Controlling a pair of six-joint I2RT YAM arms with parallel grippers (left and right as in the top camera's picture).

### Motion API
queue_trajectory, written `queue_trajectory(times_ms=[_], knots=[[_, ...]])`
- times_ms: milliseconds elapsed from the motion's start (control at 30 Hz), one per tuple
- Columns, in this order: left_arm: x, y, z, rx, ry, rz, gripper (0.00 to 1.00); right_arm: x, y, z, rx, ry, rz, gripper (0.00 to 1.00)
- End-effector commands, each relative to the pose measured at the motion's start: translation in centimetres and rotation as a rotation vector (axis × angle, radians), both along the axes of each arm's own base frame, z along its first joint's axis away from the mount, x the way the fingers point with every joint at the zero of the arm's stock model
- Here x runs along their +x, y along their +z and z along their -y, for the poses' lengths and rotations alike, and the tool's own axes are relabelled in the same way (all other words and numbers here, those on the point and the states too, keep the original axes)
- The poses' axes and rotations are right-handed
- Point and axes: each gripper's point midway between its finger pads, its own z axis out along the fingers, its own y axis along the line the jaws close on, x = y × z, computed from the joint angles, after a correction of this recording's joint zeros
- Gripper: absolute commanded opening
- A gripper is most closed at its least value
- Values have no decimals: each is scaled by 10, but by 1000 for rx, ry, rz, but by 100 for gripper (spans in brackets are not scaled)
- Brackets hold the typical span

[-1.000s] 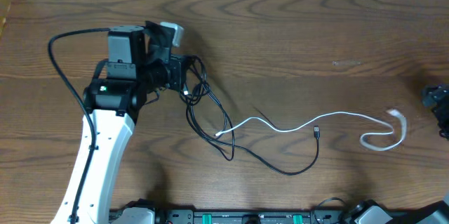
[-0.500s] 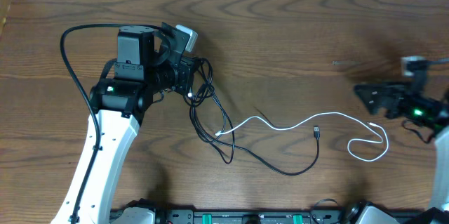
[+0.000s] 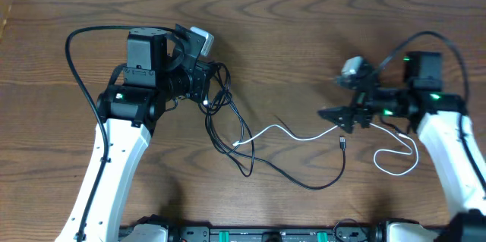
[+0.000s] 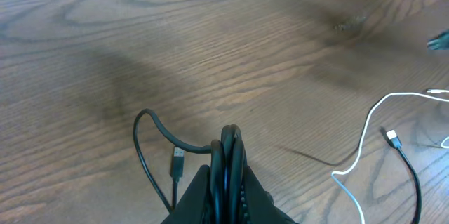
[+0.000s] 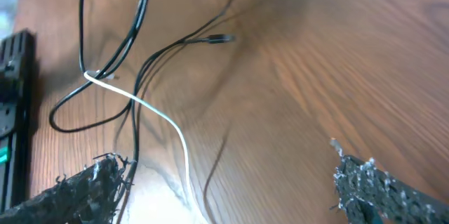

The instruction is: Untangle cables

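The long black cable [image 3: 241, 132] lies in tangled loops at centre left, and my left gripper [image 3: 206, 83] is shut on a bundle of its strands. In the left wrist view those strands [image 4: 229, 155] stand clamped between the jaws of the left gripper [image 4: 228, 178], with a black plug [image 4: 178, 162] lying beside them. The white cable [image 3: 304, 136] snakes from the black loops to a loop at the right. My right gripper [image 3: 342, 109] hovers open high above its middle. In the right wrist view the white cable [image 5: 165, 122] runs between the wide-spread fingers [image 5: 95, 185] of the right gripper [image 5: 231, 192], untouched.
The black cable's free plug [image 3: 342, 143] lies below the right gripper. The white cable's end loop [image 3: 399, 157] sits under the right arm. A dark rail [image 3: 258, 234] runs along the table's front edge. The left arm's own thick black cable [image 3: 76, 45] arcs at the left.
The right arm has swept in from the right edge and now hangs over the white cable's middle. The white end loop has shifted slightly left. The left arm moved a little right, then stayed still.
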Motion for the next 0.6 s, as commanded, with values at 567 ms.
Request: queue_trajectory(times_ms=[567], knots=[[-8,14,34,12,-134,73,8,-38,-88,-136,-66,485,57,99]])
